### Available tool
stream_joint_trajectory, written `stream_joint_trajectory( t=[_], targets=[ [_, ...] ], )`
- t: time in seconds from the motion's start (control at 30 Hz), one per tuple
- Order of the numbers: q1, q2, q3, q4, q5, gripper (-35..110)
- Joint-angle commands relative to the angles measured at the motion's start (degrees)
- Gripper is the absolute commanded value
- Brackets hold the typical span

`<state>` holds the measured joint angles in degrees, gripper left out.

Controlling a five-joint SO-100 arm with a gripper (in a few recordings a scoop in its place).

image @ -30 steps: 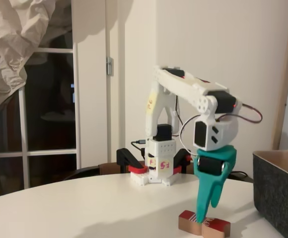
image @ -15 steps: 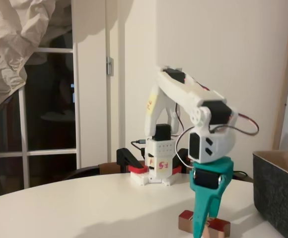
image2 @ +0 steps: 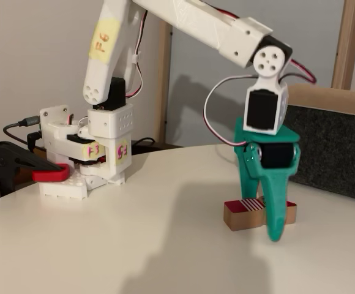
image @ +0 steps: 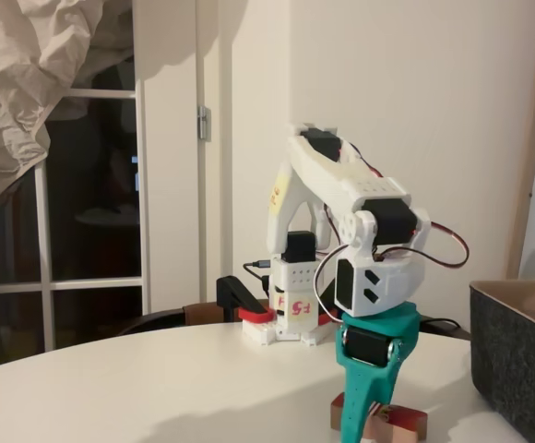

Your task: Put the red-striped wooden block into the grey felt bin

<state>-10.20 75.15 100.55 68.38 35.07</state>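
I am working in what looks like a home. My arm is clamped to a round white table [image: 157,388], and beside it stands a glazed door [image: 92,203] with white frames, dark outside. A crumpled pale cloth [image: 28,83] hangs above it. Plain cream walls [image: 415,101] and light wooden trim [image2: 352,43] sit behind.

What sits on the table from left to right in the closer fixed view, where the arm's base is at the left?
Red-and-black clamp → white arm base → red-striped wooden block, with the teal tool down over its right part → grey felt bin at the right edge.
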Motion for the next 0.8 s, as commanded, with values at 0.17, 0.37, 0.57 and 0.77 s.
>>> stream_joint_trajectory(
  t=[0.17, 0.37, 0.57, 0.77],
  targets=[
    [0.3, -0.3, 0.1, -0.3, -0.6, 21],
    [0.4, -0.6, 0.2, -0.3, -1.1, 14],
    [0.4, -0.8, 0.2, -0.3, -1.4, 10],
    [0.4, -0.5, 0.2, -0.3, -1.1, 8]
  ],
)
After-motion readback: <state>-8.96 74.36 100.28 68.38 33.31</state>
